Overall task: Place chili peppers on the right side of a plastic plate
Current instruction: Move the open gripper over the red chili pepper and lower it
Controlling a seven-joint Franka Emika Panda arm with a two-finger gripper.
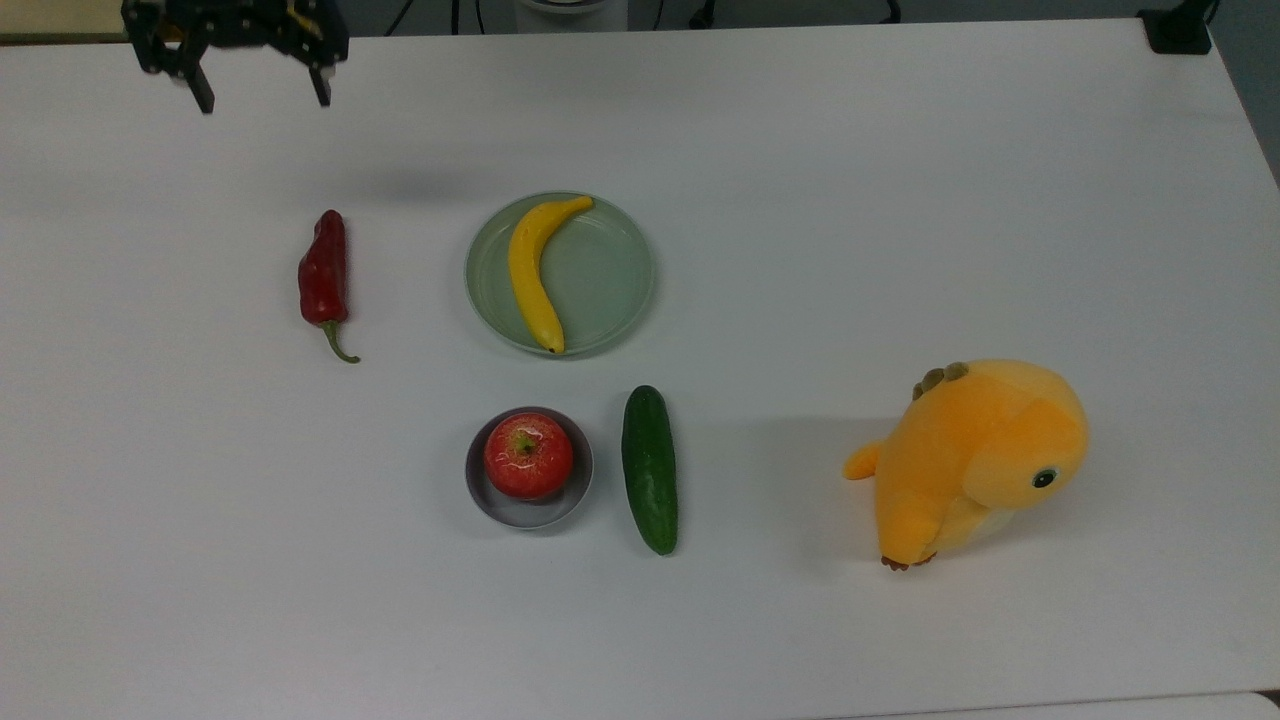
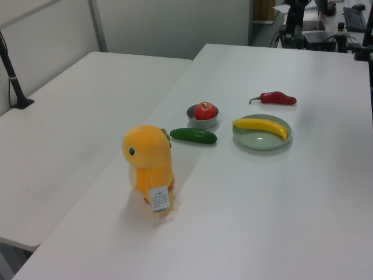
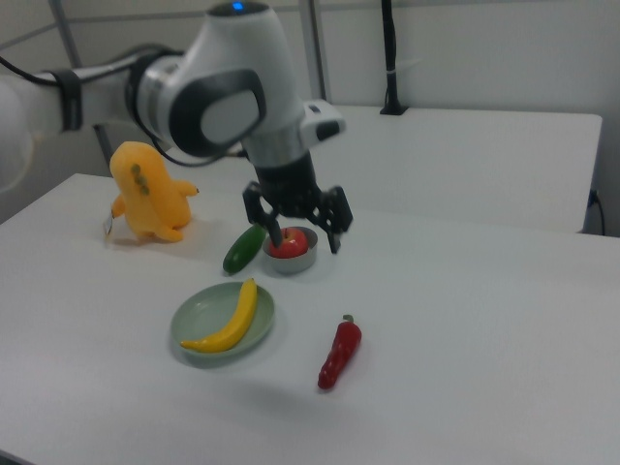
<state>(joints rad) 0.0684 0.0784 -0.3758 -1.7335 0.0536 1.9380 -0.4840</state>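
The dark red chili pepper (image 1: 324, 270) lies on the white table, stem toward the top view's bottom, well to the left of the plate in the top view. It also appears as the chili (image 2: 278, 98) and the chili (image 3: 339, 354). The pale green plastic plate (image 1: 605, 275) holds a yellow banana (image 1: 528, 270) on its left half in the top view; its right half is bare. My gripper (image 1: 263, 98) hangs open and empty at the top view's upper left, above and beyond the chili. In the right view the gripper (image 3: 305, 238) floats above the table.
A red apple (image 1: 528, 455) sits in a small grey bowl (image 1: 530, 516) below the plate in the top view, with a green cucumber (image 1: 650, 470) beside it. An orange plush toy (image 1: 975, 460) stands at the top view's right. The arm (image 3: 232, 97) reaches over the table.
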